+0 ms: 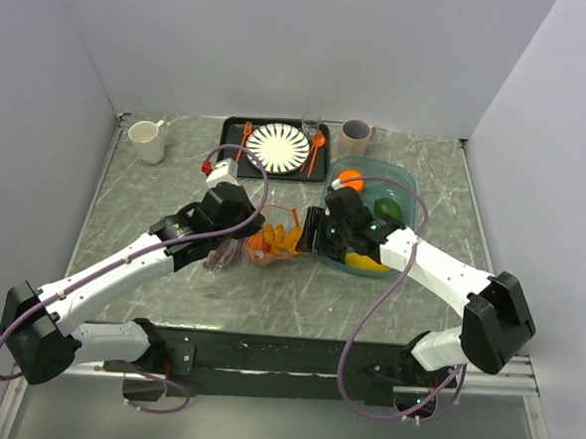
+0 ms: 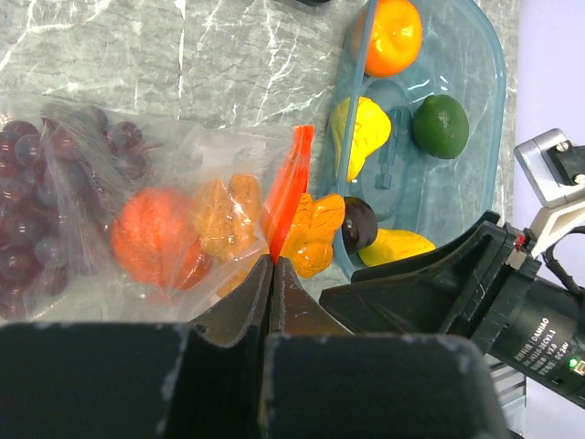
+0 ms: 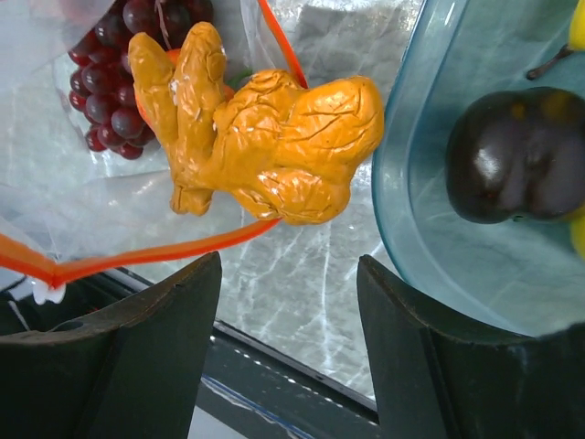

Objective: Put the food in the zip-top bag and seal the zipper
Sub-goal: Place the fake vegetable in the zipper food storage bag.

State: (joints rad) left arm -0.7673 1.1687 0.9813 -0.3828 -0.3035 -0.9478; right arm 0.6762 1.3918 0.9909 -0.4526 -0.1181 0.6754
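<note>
Filling the zip-top bag.
Left gripper pinches the zipper — right gripper, wide and empty, hovers over a yellow piece straddling the mouth; likely needs nudging in.

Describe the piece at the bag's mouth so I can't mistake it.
Start at the teal tub; the clear bag lies left of it. At the bag's mouth, against the orange-red zipper on the tub side, sits the ginger-shaped piece: knobbly and yellow-orange, unlike the round orange fruit and purple grapes inside.
</note>
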